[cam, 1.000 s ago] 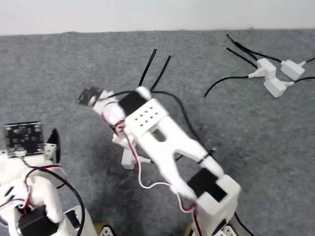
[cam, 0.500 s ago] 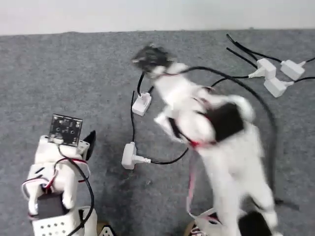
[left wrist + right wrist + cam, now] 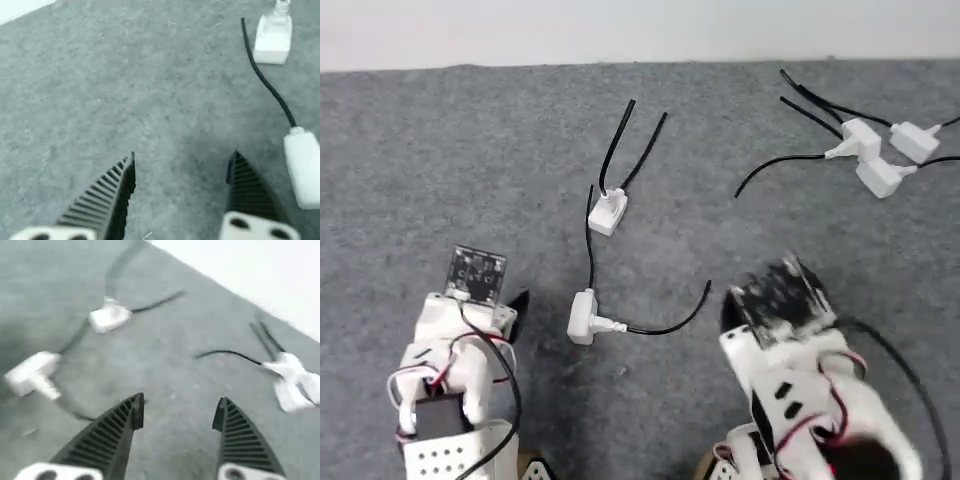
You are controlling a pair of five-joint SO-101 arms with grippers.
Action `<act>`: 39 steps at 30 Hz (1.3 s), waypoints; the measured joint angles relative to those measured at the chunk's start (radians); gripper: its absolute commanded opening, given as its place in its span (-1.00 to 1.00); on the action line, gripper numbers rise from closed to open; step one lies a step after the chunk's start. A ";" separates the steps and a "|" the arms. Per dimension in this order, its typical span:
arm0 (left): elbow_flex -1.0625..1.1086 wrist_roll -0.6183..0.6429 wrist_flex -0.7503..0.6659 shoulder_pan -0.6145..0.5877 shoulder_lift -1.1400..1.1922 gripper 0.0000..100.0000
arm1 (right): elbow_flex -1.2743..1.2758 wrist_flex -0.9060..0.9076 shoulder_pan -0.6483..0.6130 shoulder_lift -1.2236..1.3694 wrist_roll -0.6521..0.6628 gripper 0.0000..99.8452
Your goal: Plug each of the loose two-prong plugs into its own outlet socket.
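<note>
Lying just beside left gripper (image 3: pixel 183 156): white plug (image 3: pixel 304 167)

white plugs (image 3: pixel 583 316), black cords (image 3: pixel 665 325), grey mat (image 3: pixel 440 150)

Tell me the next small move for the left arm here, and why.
Probably ease the left gripper to the right over the nearer white block. The gripper is open and empty, the block lies just to the right of it, and a corded stub meets the block's side. Whether it is fully seated cannot be told, so a closer look comes first.
</note>
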 measured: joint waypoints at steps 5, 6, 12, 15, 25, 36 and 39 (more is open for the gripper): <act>0.149 0.000 0.061 0.014 -0.224 -0.41 | 0.296 -0.092 0.229 -0.227 0.000 -0.54; 0.150 0.000 0.072 0.014 -0.236 -0.41 | 0.338 -0.103 0.265 -0.262 0.000 -0.54; 0.199 0.000 0.103 0.014 -0.233 -0.41 | 0.617 -0.176 0.307 -0.338 0.000 -0.54; 0.206 0.000 0.141 0.014 -0.247 -0.41 | 0.769 -0.230 0.308 -0.334 0.000 -0.54; 0.206 0.000 0.272 0.014 -0.249 -0.41 | 0.945 -0.327 0.307 -0.327 0.000 -0.55; 0.206 0.000 0.293 0.014 -0.249 -0.41 | 0.945 -0.155 0.519 -0.327 0.000 -0.55; 0.206 0.000 0.293 0.014 -0.249 -0.41 | 0.945 -0.155 0.664 -0.327 0.000 -0.55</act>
